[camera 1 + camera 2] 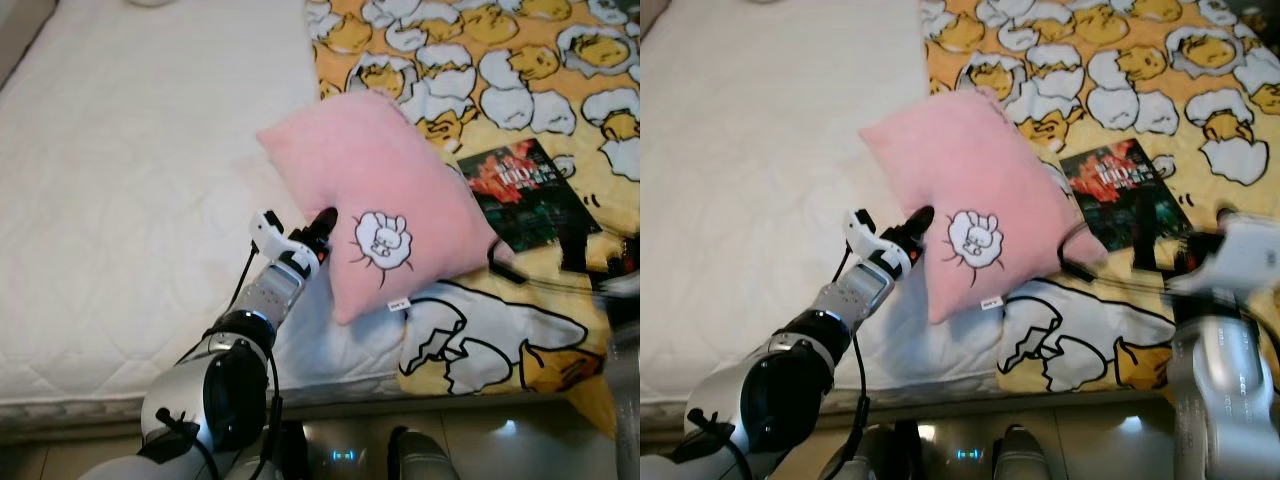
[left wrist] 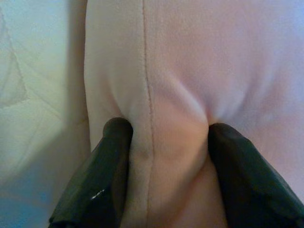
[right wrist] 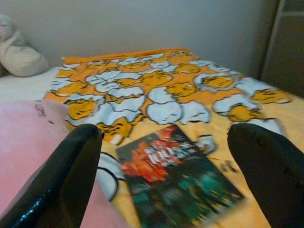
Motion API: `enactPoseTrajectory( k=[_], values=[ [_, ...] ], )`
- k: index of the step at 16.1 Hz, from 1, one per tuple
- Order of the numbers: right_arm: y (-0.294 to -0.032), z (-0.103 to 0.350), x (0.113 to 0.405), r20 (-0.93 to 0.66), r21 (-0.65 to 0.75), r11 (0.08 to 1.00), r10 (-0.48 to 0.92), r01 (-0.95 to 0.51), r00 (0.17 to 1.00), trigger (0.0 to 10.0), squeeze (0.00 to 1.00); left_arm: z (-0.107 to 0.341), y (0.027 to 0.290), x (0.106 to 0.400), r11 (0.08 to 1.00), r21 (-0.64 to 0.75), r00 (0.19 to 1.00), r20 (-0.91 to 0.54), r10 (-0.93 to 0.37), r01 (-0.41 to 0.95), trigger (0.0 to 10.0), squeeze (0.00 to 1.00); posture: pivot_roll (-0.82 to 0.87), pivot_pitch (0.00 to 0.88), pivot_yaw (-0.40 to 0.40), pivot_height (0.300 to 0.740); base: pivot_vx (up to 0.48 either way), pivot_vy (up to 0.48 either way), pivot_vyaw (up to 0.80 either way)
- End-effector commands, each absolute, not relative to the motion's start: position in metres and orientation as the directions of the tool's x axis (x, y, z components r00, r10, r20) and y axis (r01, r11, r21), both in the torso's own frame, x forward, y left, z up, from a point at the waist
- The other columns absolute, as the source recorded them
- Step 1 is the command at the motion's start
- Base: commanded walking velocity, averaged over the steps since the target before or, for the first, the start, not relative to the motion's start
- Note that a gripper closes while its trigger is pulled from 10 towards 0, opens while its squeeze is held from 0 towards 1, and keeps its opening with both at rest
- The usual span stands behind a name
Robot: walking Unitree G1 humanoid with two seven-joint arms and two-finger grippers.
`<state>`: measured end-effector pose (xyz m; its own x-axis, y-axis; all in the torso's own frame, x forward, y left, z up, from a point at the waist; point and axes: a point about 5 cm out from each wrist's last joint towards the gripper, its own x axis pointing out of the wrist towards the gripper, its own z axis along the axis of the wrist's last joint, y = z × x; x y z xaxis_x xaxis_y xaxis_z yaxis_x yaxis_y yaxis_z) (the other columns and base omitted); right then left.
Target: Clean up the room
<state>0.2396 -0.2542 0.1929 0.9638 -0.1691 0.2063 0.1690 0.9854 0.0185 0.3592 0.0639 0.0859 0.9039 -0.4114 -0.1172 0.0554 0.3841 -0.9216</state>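
Nearest the camera, the left gripper [image 2: 164, 137] had its jaws pinched on the seam edge of the pillow [image 1: 380, 195], which lay near the front edge of the bed [image 1: 130, 200], half on the blanket [image 1: 520, 70]. The right gripper [image 3: 166, 161] hung over the book [image 3: 178, 178] with its jaws wide apart. The pillow was gripped, by my judgement; lifting it toward the head of the bed looked next.

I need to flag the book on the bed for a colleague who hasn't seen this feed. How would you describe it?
On the bed's egg-print yellow blanket, look just right of the pink pillow pinched by the left gripper. The book lies flat there: thin, with a dark cover and white lettering, in front of the open right gripper.
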Motion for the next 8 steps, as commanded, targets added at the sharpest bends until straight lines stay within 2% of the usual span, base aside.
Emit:
enactPoseTrajectory(
  k=[1,4,6,8],
  values=[
    [-0.265,0.179,0.251,0.13,0.083,0.984,-0.168,0.158,0.977,10.0,0.0,0.082,0.059,0.355,0.348,-0.934,0.889,-0.096,-0.448,0.075,0.0,0.0,-0.14,0.17,0.074,0.74,0.0,0.0,0.0],
    [-0.276,0.177,0.284,0.105,0.176,0.979,-0.124,0.104,0.987,10.0,0.0,0.083,0.061,0.353,0.332,-0.933,0.871,-0.044,-0.49,0.139,0.0,0.0,-0.05,0.158,0.058,0.74,0.0,0.0,0.0],
    [-0.282,0.174,0.314,0.088,0.294,0.952,-0.11,0.079,0.99,10.0,0.0,0.081,0.066,0.348,0.319,-0.932,0.855,-0.02,-0.519,0.171,0.0,0.0,0.03,0.157,0.052,0.74,0.0,0.0,0.0],
    [-0.276,0.172,0.335,0.076,0.37,0.928,-0.063,0.03,0.995,10.0,0.0,0.079,0.069,0.345,0.306,-0.933,0.842,-0.005,-0.539,0.191,0.0,0.0,0.06,0.161,0.05,0.74,0.0,0.0,0.0]
  ],
)
